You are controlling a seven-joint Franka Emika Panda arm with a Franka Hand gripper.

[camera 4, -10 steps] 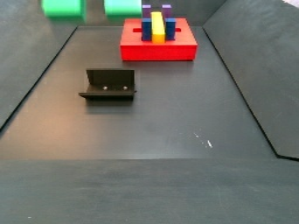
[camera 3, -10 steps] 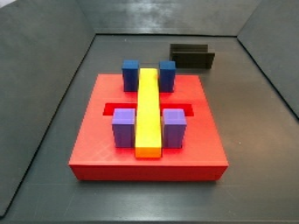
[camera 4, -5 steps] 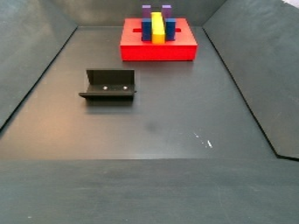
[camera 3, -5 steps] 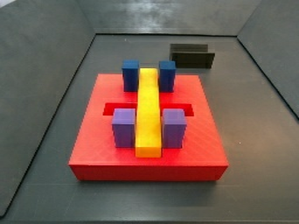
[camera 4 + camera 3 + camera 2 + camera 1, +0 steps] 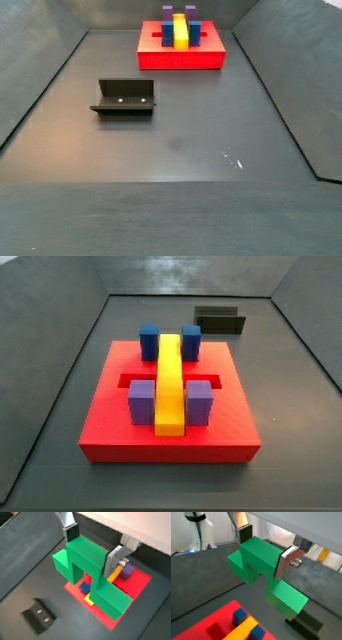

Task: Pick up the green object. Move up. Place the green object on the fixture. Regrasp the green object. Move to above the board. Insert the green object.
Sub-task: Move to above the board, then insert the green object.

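Note:
The green object (image 5: 261,559) is a bright green notched block, seen in both wrist views (image 5: 83,562). My gripper (image 5: 266,549) is shut on its raised centre, one silver finger on each side (image 5: 93,551). It hangs high above the floor. The red board (image 5: 137,587) lies below it, and the board (image 5: 218,619) and the dark fixture (image 5: 308,623) also lie below. The fixture (image 5: 40,616) is off to one side. Neither side view shows the gripper or the green object.
In both side views the board (image 5: 134,436) carries a long yellow bar (image 5: 170,381), two blue blocks (image 5: 150,341) and two purple blocks (image 5: 142,402). The fixture (image 5: 124,98) stands on the dark floor apart from the board (image 5: 181,58). Sloped grey walls enclose the floor.
One second ago green shapes showed at the top edge of a side view. They have moved up out of that view. The board and fixture have not moved.

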